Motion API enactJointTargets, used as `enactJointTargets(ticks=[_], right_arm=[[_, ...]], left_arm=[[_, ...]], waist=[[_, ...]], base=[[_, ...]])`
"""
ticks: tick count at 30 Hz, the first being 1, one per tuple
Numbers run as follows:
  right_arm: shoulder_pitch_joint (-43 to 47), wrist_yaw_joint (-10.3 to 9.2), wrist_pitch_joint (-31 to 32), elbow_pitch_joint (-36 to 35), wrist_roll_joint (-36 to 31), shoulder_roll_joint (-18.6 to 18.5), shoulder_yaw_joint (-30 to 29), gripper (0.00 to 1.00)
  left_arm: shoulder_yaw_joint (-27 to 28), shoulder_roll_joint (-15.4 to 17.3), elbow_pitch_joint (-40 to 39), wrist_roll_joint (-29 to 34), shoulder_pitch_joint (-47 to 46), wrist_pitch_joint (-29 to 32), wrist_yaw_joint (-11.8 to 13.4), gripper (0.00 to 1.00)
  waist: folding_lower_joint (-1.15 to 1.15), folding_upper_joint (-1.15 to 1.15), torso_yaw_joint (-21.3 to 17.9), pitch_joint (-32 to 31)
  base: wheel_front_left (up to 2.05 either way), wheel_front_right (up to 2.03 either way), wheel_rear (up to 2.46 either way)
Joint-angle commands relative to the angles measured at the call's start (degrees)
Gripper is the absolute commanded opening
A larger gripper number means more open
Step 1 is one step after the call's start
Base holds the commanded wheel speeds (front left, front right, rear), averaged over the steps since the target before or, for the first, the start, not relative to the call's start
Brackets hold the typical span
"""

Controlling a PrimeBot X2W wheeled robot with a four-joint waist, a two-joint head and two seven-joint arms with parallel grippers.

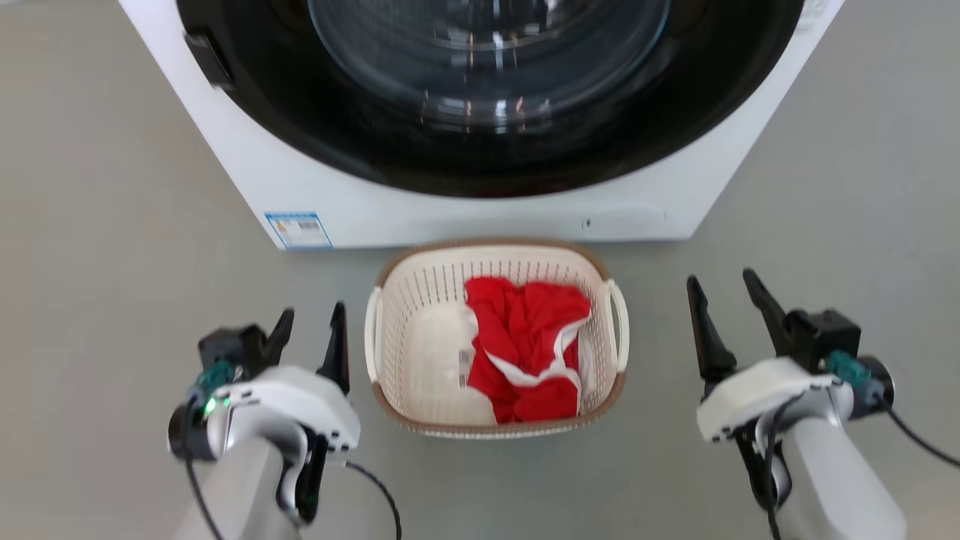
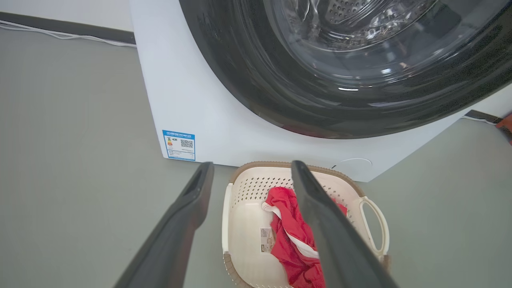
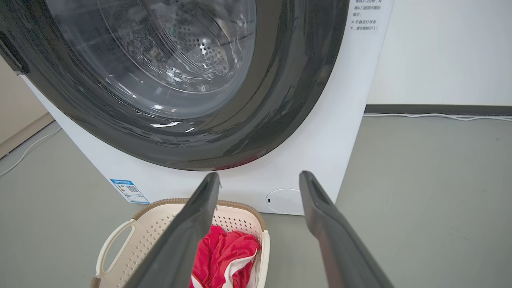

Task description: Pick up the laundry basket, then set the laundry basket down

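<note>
The laundry basket (image 1: 435, 345) is small, cream-white and perforated, with a brown rim and loop side handles. It stands on the grey floor just in front of the washing machine, with a red and white garment (image 1: 529, 345) inside. My left gripper (image 1: 309, 326) is open just left of the basket's left handle, touching nothing. My right gripper (image 1: 724, 296) is open a short way right of the right handle. In the left wrist view the basket (image 2: 248, 224) lies between and beyond the open left gripper (image 2: 252, 170). The right wrist view has the basket (image 3: 136, 244) at lower left of the open right gripper (image 3: 260, 180).
A white front-loading washing machine (image 1: 480, 202) with a dark round door rises right behind the basket. Grey floor (image 1: 112, 187) spreads to both sides. A wall with a dark skirting and a white cable (image 3: 440, 116) runs behind.
</note>
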Motion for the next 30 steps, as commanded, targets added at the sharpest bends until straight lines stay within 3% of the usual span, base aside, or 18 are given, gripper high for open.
enactJointTargets(ticks=[1, 12, 28, 29, 30], right_arm=[[1.8, 0.34, -0.7, -2.3, -0.8, 0.4, 1.1, 1.00], [8.9, 0.34, -0.7, -5.3, -1.3, 0.4, 2.0, 1.00], [13.9, 0.34, -0.7, -5.6, -0.7, 0.4, 3.4, 1.00], [14.6, -0.02, 0.0, -4.1, -0.9, 0.3, 2.0, 0.00], [14.9, -0.07, 0.1, -3.6, -0.8, 0.3, 2.0, 0.00]], left_arm=[[2.9, 0.8, -2.7, 0.8, 2.1, -0.4, -0.3, 1.00], [7.4, -0.9, -9.2, 3.7, 11.3, -0.4, -0.7, 1.00], [9.8, -1.8, -11.9, 5.1, 18.2, -0.4, -1.0, 1.00], [8.1, -2.2, -10.2, 4.2, 19.2, 0.0, -0.8, 0.00], [8.1, -2.3, -9.7, 4.0, 19.3, 0.1, -0.8, 0.00]], waist=[[0.00, 0.00, 0.4, -3.3], [0.00, 0.00, 1.1, -10.5], [0.00, 0.00, -0.4, -16.4], [0.00, 0.00, -0.3, -16.3], [0.00, 0.00, -0.3, -16.3]], base=[[0.00, 0.00, 0.00], [0.00, 0.00, 0.00], [0.00, 0.00, 0.00], [0.00, 0.00, 0.00], [0.00, 0.00, 0.00]])
